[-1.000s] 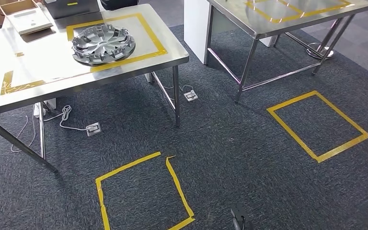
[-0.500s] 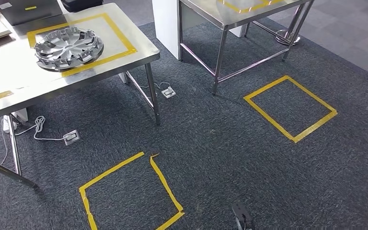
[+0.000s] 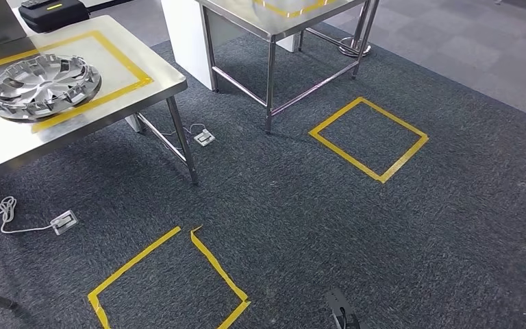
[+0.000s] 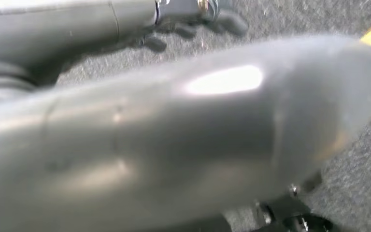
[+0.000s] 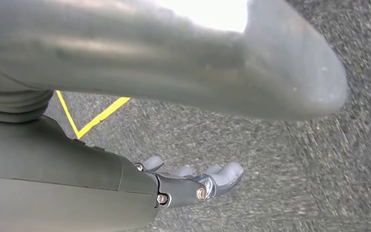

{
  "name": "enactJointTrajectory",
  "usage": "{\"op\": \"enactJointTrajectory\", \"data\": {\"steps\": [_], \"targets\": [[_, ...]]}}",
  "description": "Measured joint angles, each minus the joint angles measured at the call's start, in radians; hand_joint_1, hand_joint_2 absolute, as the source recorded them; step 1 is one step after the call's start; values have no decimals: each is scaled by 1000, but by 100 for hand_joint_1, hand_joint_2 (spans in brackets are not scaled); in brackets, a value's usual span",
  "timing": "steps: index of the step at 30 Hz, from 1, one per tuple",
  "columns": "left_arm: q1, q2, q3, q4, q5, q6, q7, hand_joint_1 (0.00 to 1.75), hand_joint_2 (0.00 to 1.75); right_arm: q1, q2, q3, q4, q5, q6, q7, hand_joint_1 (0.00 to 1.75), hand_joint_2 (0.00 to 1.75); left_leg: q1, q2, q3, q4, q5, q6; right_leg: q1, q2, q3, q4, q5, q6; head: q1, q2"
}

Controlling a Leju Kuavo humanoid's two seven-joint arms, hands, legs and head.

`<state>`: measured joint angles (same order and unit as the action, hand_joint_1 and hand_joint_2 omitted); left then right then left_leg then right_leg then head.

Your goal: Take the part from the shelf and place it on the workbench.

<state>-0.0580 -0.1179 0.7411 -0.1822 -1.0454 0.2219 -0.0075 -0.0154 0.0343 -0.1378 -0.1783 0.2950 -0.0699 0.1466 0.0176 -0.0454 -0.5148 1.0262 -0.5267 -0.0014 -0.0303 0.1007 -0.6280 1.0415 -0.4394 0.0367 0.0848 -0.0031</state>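
Silver and spoked, a round plastic wheel cover [image 3: 44,86] lies flat on the brushed steel table [image 3: 157,79] at the far left of the head view, inside a yellow tape rectangle [image 3: 120,62] marked on the tabletop. I take this to be the part, though whether this table serves as the shelf or the workbench cannot be told from here. A second steel table [image 3: 274,31] stands just beyond it, also carrying yellow tape on its top.

Both arms hang low beside the body. The left hand [image 4: 200,17] shows in its wrist view with dark fingers loosely curled over the grey carpet [image 3: 315,226], holding nothing; blur keeps me from saying more about how far apart they are. The right hand [image 5: 193,181] shows with fingers slightly bent, apart from the thumb, and empty.

The relation that matters: the wheel cover lies well away, forward and to the robot's left, up at table height while both hands hang near the floor. The left hand is judged the nearer one. A round disc has no long axis, so approach direction is free. Yellow tape squares on the carpet [image 3: 370,137] [image 3: 171,281] look like standing marks.
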Motion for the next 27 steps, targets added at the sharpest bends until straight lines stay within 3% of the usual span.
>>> {"op": "enactJointTrajectory", "data": {"steps": [2, 4, 5, 6, 7, 10, 12, 14, 16, 18, 20, 21, 22, 23, 25, 27], "targets": [[3, -3, 2, 0, -6, 4, 17, 0, 0, -2, 0, 3, 1, -2, 4, -6, 0, 0, -1, 25, -3, -3, 8, 13, 4, -51, -38, 81, -53, 3, 5, 0], [7, -6, 2, 1, -14, 7, 31, 0, 0, -8, 0, 4, 1, -2, 10, -12, 0, 0, -7, 54, -10, -2, 11, 18, 7, -84, -94, 211, -121, 4, 8, 0], [8, -8, 3, 1, -18, 8, 35, 0, 0, -7, 0, 5, 1, -2, 13, -15, 0, 0, -10, 68, -13, -1, 12, 19, 8, -89, -108, 253, -135, 3, 8, 0], [8, -9, 3, 2, -22, 9, 39, 0, 0, -6, 0, 5, 1, -2, 16, -18, 0, 0, -12, 82, -15, 0, 12, 19, 8, -93, -104, 261, -131, 1, 8, 0], [7, -11, 3, 2, -24, 10, 40, 0, 0, -4, 0, 5, 1, -2, 18, -19, 0, 0, -13, 93, -15, 1, 12, 19, 10, -97, -81, 229, -112, -2, 8, 0], [3, -16, 3, 2, -32, 14, 39, 0, 0, -4, 1, 5, 1, -3, 24, -20, 0, 0, -20, 124, -13, 2, 9, 14, 23, -143, 34, 38, -50, -23, 8, 0], [0, -20, 3, 1, -37, 15, 35, 0, 0, -5, 2, 5, 1, -5, 27, -20, 0, 0, -23, 138, -11, 0, 8, 4, 31, -156, 53, -6, -46, -36, 7, 0], [-4, -22, 3, 0, -43, 16, 32, 0, 0, -1, 4, 5, 1, -6, 28, -19, 0, 0, -22, 146, -6, -3, 8, -8, 28, -138, 51, -12, -39, -45, 7, 0], [-6, -24, 3, -1, -51, 16, 28, 0, 0, 1, 6, 5, 2, -9, 28, -19, 0, 0, -21, 111, -18, 27, -18, -21, 21, -123, 50, -21, -29, -58, 5, 0], [-6, -25, 2, 0, -57, 15, 28, 0, 0, -2, 8, 5, 2, -12, 28, -20, 0, 0, -17, 65, -63, 132, -80, -30, 17, -105, 47, -24, -23, -66, 1, 0], [-4, -25, 2, 0, -60, 14, 30, 0, 0, -2, 8, 5, 2, -14, 28, -21, 0, 0, -15, 52, -116, 248, -125, -35, 17, -84, 43, -23, -21, -67, 0, 0], [-4, -25, 2, 0, -61, 14, 31, 0, 0, 0, 9, 5, 2, -14, 28, -22, 0, 0, -14, 51, -124, 266, -121, -36, 17, -72, 42, -22, -20, -66, 0, 0], [-3, -25, 2, 0, -63, 14, 32, 0, 0, 1, 9, 5, 2, -15, 28, -22, 0, 0, -13, 49, -114, 245, -97, -36, 17, -60, 42, -21, -19, -65, 0, 0], [-4, -25, 2, 0, -64, 14, 33, 0, 0, 1, 9, 5, 2, -15, 28, -23, 0, 0, -12, 43, -88, 190, -62, -35, 16, -47, 42, -20, -18, -63, 0, 0], [-4, -25, 2, 0, -65, 15, 36, 0, 0, 0, 11, 5, 2, -16, 28, -26, 0, 0, -8, 4, -27, 57, -7, -29, 15, -24, 38, -14, -17, -55, 0, 0], [-5, -25, 2, 0, -65, 16, 40, 0, 0, 0, 12, 5, 2, -16, 27, -31, 0, 0, -9, -23, -3, -4, 4, -21, 15, -4, 31, -11, -13, -41, -1, 0]]}}
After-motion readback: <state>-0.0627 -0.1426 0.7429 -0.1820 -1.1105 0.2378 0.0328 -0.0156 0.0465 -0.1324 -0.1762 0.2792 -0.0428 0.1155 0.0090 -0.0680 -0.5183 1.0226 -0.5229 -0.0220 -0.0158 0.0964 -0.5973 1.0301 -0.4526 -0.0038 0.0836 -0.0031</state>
